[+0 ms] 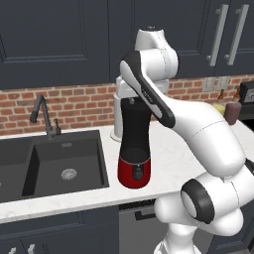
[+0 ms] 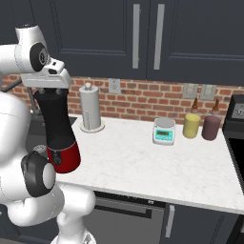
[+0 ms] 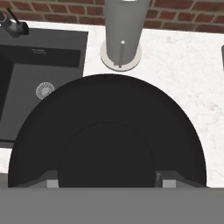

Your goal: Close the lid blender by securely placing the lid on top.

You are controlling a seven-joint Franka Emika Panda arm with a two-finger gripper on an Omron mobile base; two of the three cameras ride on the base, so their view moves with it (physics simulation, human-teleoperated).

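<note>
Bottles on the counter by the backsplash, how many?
2. A yellow squeeze bottle with a brown nozzle stands right of the small white kitchen scale; a dark maroon squeeze bottle stands just right of it. The arm may hide others.

The paper-towel roll (image 2: pixel 91 108) stands just behind the blender (image 2: pixel 59 136), closing off the back of it — the sink (image 1: pixel 59 163) drops away at its left. To the right the bench (image 2: pixel 143 167) lies open as far as the kitchen scale (image 2: pixel 164 131) and two bottles (image 2: pixel 202 125) near the brick wall — cabinets hang overhead.
</note>
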